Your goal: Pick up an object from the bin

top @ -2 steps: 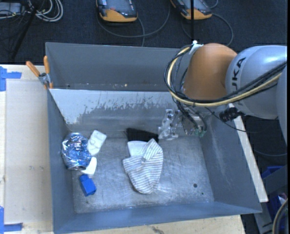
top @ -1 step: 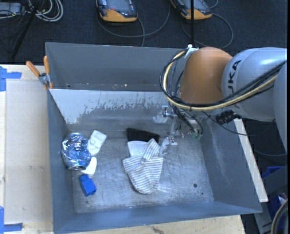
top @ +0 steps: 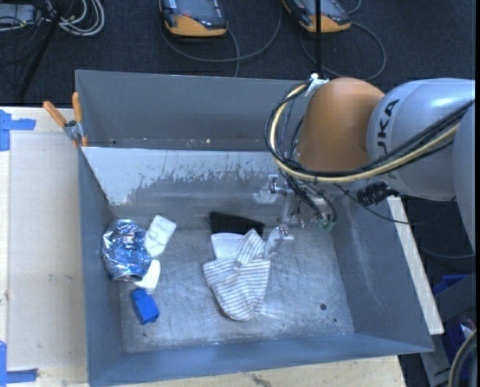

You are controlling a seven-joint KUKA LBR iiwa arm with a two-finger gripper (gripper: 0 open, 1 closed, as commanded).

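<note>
grey bin (top: 183,127), striped cloth (top: 238,285), foil ball (top: 125,248)

The tool (top: 281,234) hangs just beside a striped cloth (top: 238,285) (crumpled, grey-and-white).

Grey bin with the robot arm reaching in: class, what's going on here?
A robot arm reaches in from the right, its claw down at the upper corner of a striped grey-white cloth in the bin's middle. Whether it has gripped the cloth can't be told. A black item lies just behind; a foil ball and blue block sit at left.
</note>
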